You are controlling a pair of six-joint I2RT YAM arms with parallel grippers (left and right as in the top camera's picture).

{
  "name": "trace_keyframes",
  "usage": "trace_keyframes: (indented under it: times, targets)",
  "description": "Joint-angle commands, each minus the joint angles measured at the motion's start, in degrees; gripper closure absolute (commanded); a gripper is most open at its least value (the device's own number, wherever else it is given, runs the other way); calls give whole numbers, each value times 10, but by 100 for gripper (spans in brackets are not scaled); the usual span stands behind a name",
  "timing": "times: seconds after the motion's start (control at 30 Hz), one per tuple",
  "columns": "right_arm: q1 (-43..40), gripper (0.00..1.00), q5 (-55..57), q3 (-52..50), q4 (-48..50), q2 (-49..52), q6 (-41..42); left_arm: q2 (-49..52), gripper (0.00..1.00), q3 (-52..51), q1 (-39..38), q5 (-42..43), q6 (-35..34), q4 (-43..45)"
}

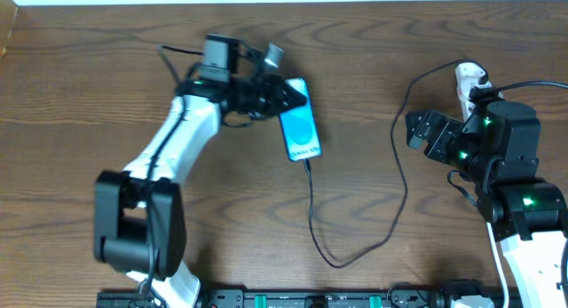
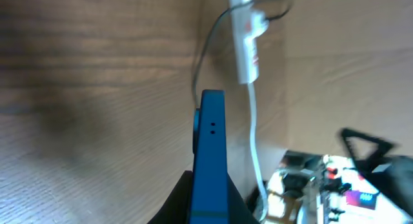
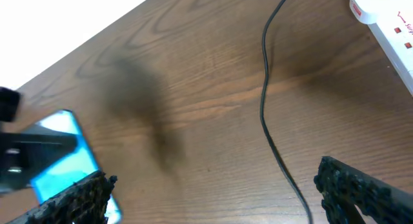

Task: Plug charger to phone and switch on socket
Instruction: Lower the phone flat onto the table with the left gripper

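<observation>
Blue-screened phone, black charger at its lower end, in clamped left gripper; right gripper agape.

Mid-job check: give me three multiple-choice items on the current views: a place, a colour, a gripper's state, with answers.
1. Where does the socket lie? A. beside the right arm B. beside the left arm's base C. beneath the left arm
2. What colour is the charger? A. white B. black C. red
3. How do the right gripper's jaws stand? A. shut on the charger B. open, empty C. shut on the socket
1 A: its white end shows by the right arm. 2 B: a thin black line leaves the phone. 3 B: the fingers stand wide apart.
</observation>
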Motion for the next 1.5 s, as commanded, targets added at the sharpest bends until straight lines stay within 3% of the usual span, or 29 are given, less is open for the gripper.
trace_keyframes:
  times: [0.0,0.3,0.47,0.67,0.8,1.07,1.2,1.47]
  targets:
    - [0,1,12,4,-2,4,-8,50,93,6,-45,-52,23,0]
    - [0,1,12,4,-9,5,-9,163,93,6,-106,-55,18,3]
    - [0,1,13,4,-11,5,-9,170,92,6,-106,-68,9,3]
    - [0,1,12,4,-14,5,-9,170,91,6,-106,-117,-51,1]
    - [0,1,13,4,-18,5,-9,170,77,6,-106,-117,-51,1]
    - [0,1,13,4,-22,5,-9,170,64,6,-106,-117,-50,0]
    - [0,1,13,4,-22,5,-9,170,28,6,-106,-174,-51,-20]
    - [0,1,13,4,-21,5,-9,170,18,6,-106,-258,-50,-75]
